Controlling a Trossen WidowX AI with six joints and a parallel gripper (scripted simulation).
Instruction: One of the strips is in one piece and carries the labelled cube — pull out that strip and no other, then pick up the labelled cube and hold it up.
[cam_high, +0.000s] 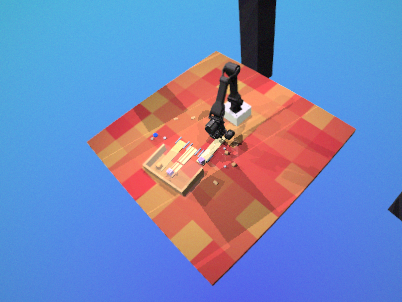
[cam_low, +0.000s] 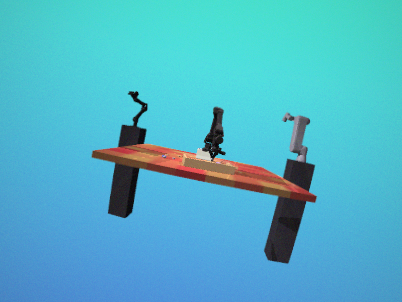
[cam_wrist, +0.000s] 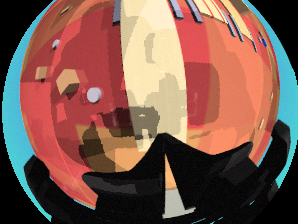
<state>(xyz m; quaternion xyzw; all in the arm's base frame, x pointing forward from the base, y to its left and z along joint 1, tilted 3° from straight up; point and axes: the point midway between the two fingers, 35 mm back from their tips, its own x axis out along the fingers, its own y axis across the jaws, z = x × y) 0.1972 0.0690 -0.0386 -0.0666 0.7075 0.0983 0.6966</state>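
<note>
One gripper (cam_high: 224, 139) (cam_low: 212, 159) (cam_wrist: 162, 136), closed, empty; one pale strip (cam_high: 214, 150) (cam_wrist: 154, 65), perhaps underneath: lowering fingertips could skew it, toppling its purple cube (cam_high: 201, 160).

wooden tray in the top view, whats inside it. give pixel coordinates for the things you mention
Inside the wooden tray (cam_high: 164, 181) there is a small tan block (cam_high: 159, 165) and a purple cube (cam_high: 170, 171), with ends of pale strips (cam_high: 187, 156) reaching in. Whatever lies under the cube is covered.
</note>
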